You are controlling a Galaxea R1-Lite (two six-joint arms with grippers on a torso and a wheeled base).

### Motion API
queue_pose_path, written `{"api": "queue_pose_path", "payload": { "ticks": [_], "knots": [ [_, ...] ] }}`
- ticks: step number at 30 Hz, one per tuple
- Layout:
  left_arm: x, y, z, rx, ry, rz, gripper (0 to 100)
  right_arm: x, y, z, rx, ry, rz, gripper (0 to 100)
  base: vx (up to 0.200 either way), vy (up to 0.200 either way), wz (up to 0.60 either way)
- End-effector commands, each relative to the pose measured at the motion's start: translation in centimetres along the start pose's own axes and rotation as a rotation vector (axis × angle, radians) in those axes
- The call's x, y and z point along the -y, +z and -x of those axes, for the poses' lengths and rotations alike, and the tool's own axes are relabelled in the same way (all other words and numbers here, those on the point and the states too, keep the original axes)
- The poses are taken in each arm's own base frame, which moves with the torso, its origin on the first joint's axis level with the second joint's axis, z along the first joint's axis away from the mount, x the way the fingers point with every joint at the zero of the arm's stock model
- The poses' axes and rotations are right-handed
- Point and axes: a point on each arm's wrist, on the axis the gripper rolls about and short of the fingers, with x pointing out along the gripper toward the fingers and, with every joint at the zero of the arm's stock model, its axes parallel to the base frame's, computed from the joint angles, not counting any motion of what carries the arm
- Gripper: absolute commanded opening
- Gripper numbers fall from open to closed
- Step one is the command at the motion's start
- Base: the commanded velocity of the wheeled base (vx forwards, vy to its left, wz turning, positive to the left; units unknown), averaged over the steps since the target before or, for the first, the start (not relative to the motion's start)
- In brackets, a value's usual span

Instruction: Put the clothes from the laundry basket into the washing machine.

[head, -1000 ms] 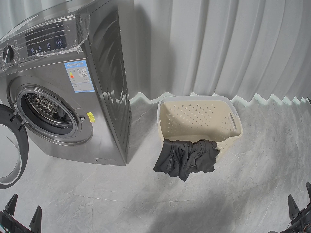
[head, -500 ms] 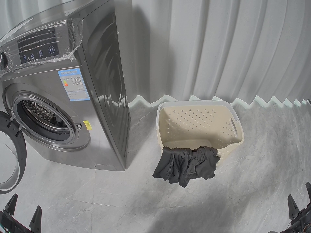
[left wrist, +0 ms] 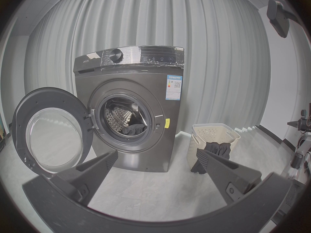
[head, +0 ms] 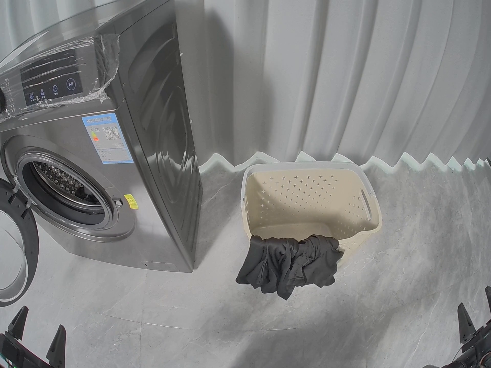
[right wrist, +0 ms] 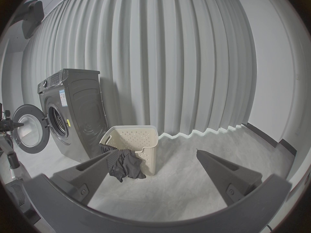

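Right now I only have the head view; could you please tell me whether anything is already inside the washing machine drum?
Observer: Yes, the left wrist view shows a dark garment lying in the drum.
Operator: Thank you. Is the door fully out of the way?
Observer: Yes, the whole door stands swung wide to the side.
Operator: And the right end effector?
Observer: The right end effector is open, nothing between its fingers.

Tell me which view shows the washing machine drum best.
The left wrist view: it faces the open drum squarely, with a dark garment inside. The head view sees it obliquely; the right wrist view, sideways and far off.
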Motion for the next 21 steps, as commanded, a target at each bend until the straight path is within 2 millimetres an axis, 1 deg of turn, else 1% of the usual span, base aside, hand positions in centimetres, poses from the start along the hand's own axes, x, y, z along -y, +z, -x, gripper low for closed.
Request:
{"api": "queue_pose_path", "payload": {
  "ticks": [1,2,3,4,6,7,9,10,11,15,18,20,21],
  "knots": [
    [0.0,-0.4,0.0,0.001,0.0,0.0,100,0.0,3.8,1.4,0.191,0.005,-0.004,100,0.0,0.0,0.0],
    [0.0,-0.4,0.0,0.001,0.0,0.0,100,0.0,3.8,1.4,0.191,0.005,-0.004,100,0.0,0.0,0.0],
    [0.0,-0.4,0.0,0.001,0.0,-0.001,100,0.0,6.7,2.2,0.238,0.014,-0.006,100,0.0,0.0,0.0],
    [0.0,-0.4,0.0,0.001,0.0,-0.001,100,0.0,7.7,2.2,0.22,0.02,-0.005,100,0.0,0.0,0.0],
    [0.0,-0.4,0.0,0.001,0.0,-0.001,100,-0.1,8.7,2.0,0.173,0.046,-0.002,100,0.0,0.0,0.0],
    [0.0,-0.4,0.0,0.001,0.0,-0.001,100,-0.1,8.9,1.8,0.142,0.075,0.0,100,0.0,0.0,0.0],
    [0.0,-0.4,0.0,0.001,0.0,-0.001,100,-0.2,9.2,0.5,0.068,0.134,0.002,100,0.0,0.0,0.0],
    [0.0,-0.4,0.0,0.001,0.0,-0.001,100,-0.2,9.2,0.4,0.06,0.138,0.002,100,0.0,0.0,0.0],
    [0.0,-0.4,0.0,0.001,0.0,-0.001,100,-0.4,9.4,-1.0,-0.011,0.186,0.002,100,0.0,0.0,0.0],
    [0.0,-0.4,0.0,0.001,0.0,0.0,100,-0.7,9.6,-3.1,-0.126,0.289,0.001,100,0.0,0.0,0.0],
    [0.0,-0.4,0.0,0.001,0.0,-0.001,100,-1.2,9.3,-4.7,-0.229,0.392,-0.003,100,0.0,0.0,0.0],
    [0.0,-0.4,0.0,0.003,0.0,-0.001,100,-1.2,9.2,-5.0,-0.249,0.409,-0.005,100,0.0,0.0,0.0],
    [0.0,-0.4,0.0,0.001,-0.001,-0.001,100,-1.5,9.0,-5.9,-0.304,0.447,-0.007,100,0.0,0.0,0.0]
  ]
}}
